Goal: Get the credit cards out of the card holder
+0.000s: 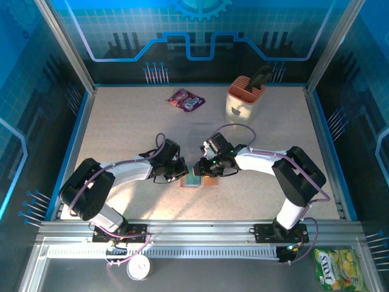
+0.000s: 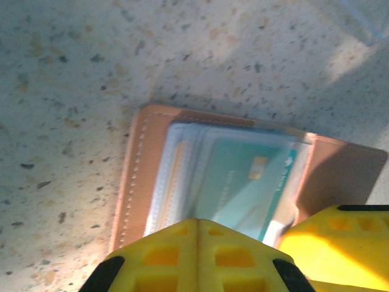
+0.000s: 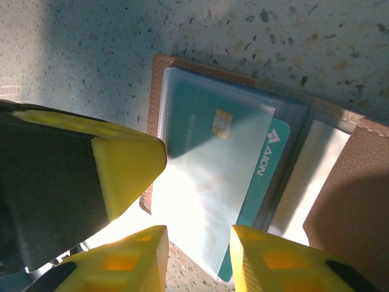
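The tan leather card holder [image 1: 210, 181] lies open on the table between both arms, its grey-blue pockets up. A teal credit card [image 3: 213, 164] with a gold chip and white lettering sticks partway out of a pocket; more card edges sit stacked beside it [image 2: 176, 176]. My right gripper [image 3: 199, 255] is open, its fingers on either side of the card's near end. My left gripper [image 2: 197, 224] is shut with nothing between its fingers, its tip over the holder's [image 2: 137, 176] left edge. In the top view the left gripper [image 1: 181, 171] and right gripper [image 1: 204, 168] meet over the holder.
A purple snack packet [image 1: 186, 100] lies at the back centre. The peach tool caddy [image 1: 245, 98] stands at the back right. A yellow-green packet [image 1: 337, 267] and a white round object [image 1: 138, 267] lie off the table, beyond the front rail.
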`<state>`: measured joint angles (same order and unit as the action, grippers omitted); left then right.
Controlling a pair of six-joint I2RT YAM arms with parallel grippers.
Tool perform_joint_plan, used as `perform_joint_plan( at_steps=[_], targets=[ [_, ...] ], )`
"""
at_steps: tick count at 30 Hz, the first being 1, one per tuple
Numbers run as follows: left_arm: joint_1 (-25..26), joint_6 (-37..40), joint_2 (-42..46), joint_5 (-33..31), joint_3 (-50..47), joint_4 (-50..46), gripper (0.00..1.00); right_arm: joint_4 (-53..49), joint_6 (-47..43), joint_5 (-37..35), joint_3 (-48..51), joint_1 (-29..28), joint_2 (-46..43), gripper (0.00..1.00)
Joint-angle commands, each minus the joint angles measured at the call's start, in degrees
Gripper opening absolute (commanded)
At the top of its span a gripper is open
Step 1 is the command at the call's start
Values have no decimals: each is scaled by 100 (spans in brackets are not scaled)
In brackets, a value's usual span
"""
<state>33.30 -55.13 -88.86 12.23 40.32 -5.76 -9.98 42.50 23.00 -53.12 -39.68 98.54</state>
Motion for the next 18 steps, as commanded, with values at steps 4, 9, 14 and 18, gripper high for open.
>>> perform_joint_plan(
  at_steps=[4,9,14,18],
  targets=[
    [35,47,-125,-62,-224,-152,2,122,82,120,-153,55,120,33],
    [31,27,-144,-78,-295,-88,2,136,83,121,-172,65,156,33],
    [31,28,-108,-108,-298,-74,2,143,83,115,-179,79,243,32],
    [28,46,-119,-121,-271,-116,2,68,59,13,-164,77,284,32]
  ],
)
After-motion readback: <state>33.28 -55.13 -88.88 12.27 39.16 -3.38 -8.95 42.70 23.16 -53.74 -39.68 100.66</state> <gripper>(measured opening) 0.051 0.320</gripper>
